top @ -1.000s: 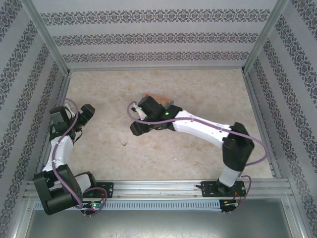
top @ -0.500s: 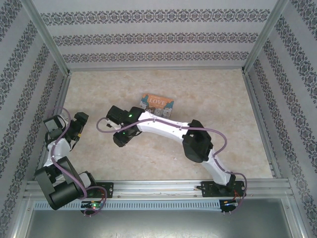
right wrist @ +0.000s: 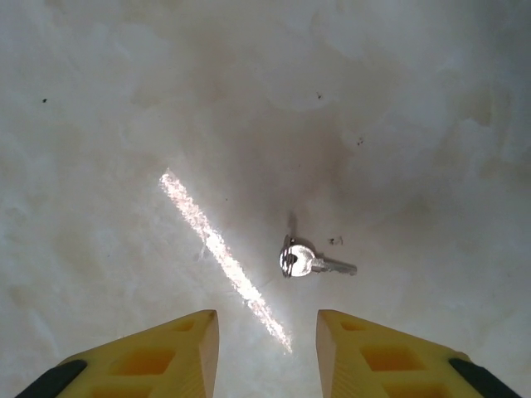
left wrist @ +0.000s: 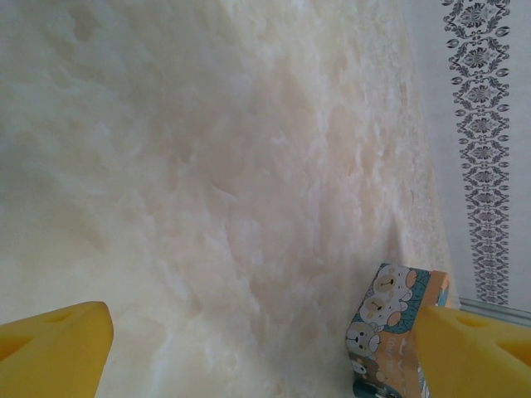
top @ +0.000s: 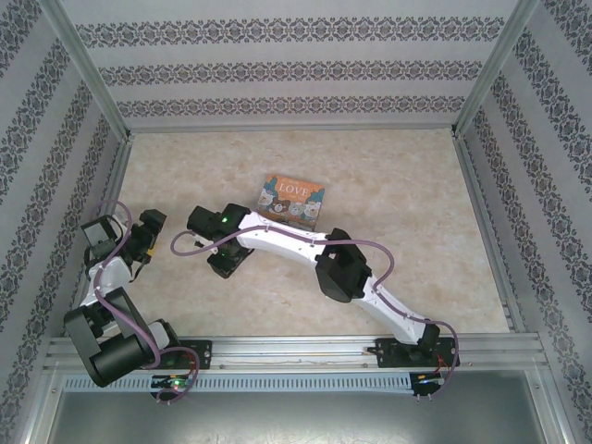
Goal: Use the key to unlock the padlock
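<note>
Right wrist view showed the key (right wrist: 311, 263) lying flat on the bench (right wrist: 124, 108), just ahead of the right jaws, which stood partly open with a narrow gap and held nothing. The key's round head sat toward the right side of that gap. A clean pickup would call for centring on the head, lowering until the tips met the bench, then pinching gently so the thin metal did not skid. The left jaws gaped wide, empty.
</note>
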